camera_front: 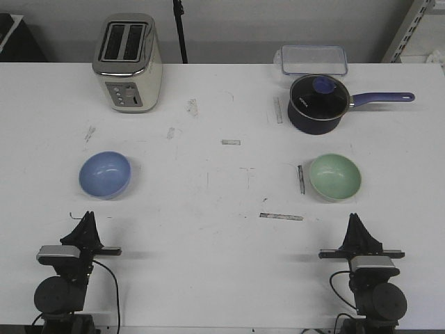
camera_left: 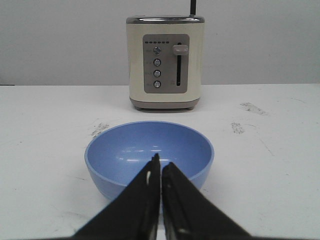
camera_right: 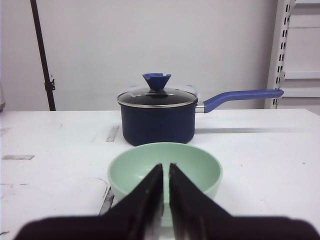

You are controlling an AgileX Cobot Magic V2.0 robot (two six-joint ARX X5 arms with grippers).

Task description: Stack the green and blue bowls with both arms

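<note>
1. Left pincer [camera_left: 161, 167]: closed to a hairline gap, gripping nothing. Parked low at the near left edge of the bench [camera_front: 222, 257], short of the blue bowl [camera_front: 104, 174].
2. Right pincer [camera_right: 165, 170]: same, fingers nearly touching, gripping nothing. Parked at the near right edge, short of the green bowl [camera_front: 335, 176].
3. Blue bowl: upright on the left side of the bench, straight ahead of the left pincer, not touched.
4. Green bowl: upright on the right side, straight ahead of the right pincer, not touched. Well apart from the blue bowl, not stacked.
5. Cream toaster [camera_front: 128, 62] at far left, behind the blue bowl.
6. Dark blue saucepan [camera_front: 318, 104] with glass lid behind the green bowl, handle pointing right.
7. Clear lidded box [camera_front: 314, 60] behind the saucepan at the far edge.
8. Scuffs and tape strips scattered across the bench top.
</note>
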